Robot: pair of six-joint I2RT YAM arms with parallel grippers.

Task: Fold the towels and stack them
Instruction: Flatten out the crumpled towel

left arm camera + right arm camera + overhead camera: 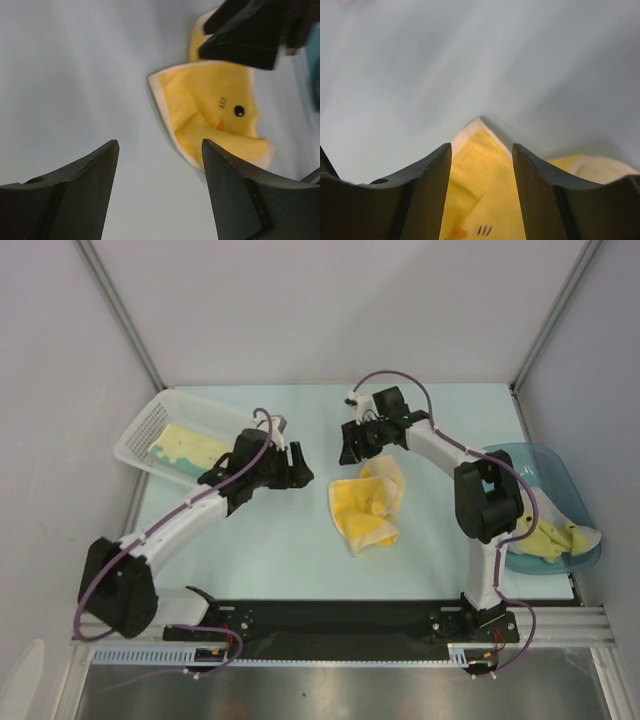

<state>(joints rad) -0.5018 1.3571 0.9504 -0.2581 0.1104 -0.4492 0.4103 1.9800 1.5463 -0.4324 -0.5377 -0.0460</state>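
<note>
Rumpled chick towel (pixel 368 502), soft yellow terry with a cream border

Left gripper (pixel 300 466), just left of the towel, stands wide and empty. Right gripper (pixel 482 146) hovers above the towel's pointed far corner, jaws parted and gripping nothing.

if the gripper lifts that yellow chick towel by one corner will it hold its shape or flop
Probably flops: the chick towel lies crumpled with corners folded over, so lifted by one corner it would likely hang and unfold. It looks thin, so likely light. Pushed, it would probably bunch rather than slide flat.
</note>
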